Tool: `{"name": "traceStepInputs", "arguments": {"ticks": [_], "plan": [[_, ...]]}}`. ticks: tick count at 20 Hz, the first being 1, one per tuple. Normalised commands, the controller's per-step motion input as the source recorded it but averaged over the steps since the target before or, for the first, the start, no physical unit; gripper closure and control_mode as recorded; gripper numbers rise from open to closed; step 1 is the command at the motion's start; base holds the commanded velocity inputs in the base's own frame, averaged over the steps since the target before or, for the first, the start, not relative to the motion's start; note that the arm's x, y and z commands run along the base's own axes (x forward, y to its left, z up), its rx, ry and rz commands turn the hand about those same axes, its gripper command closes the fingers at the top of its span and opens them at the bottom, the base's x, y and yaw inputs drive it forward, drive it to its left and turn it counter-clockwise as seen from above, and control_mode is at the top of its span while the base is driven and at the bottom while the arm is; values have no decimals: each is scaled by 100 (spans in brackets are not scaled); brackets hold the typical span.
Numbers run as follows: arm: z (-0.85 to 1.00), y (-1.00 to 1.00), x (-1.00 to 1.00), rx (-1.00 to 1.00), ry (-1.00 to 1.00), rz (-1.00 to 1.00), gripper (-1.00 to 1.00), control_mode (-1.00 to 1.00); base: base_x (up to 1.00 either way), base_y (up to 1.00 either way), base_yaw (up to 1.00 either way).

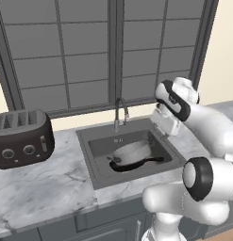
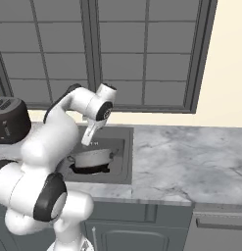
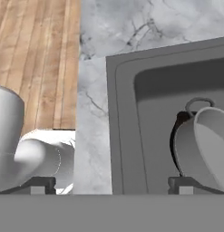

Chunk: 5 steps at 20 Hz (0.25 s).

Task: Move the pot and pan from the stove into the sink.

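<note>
Both cooking vessels lie in the rectangular grey steel sink [image 1: 96, 143] set in the grey marble counter [image 1: 42, 183], at the centre of the left base view: the shallow round silver-grey metal pot [image 1: 133, 150] sits tilted on top of the round black cast-iron skillet [image 1: 137, 164], whose dark rim and short handle poke out beneath it toward the lower part of the basin. In the hand view the pot [image 3: 206, 147] fills the right edge, its pale interior facing up and a thin loop handle at its upper rim, with the black pan [image 3: 175, 140] a dark sliver behind it. The white two-finger gripper [image 1: 166, 126] hangs above the right rim of the sink, right of centre in the left base view, its jaws spread wide and gripping nothing; it stands apart from the pot. The curved metal gooseneck faucet [image 1: 120, 112] rises behind the basin, and a dark glossy toaster [image 1: 21, 137] rests at the left edge of the frame. By the look of it, both items are delivered and the task is about finished. Should either need resettling, the pot is likely light, stiff and slick, best pinched across its thin rim wall; the skillet would be heavy and rigid, best taken by the handle close to the bowl so it does not swing.
</note>
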Motion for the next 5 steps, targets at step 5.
{"name": "traceStepInputs", "arguments": {"ticks": [5], "plan": [[25, -23, -57, 10, -48, -1, -100, -100, 0, 0, 0]]}}
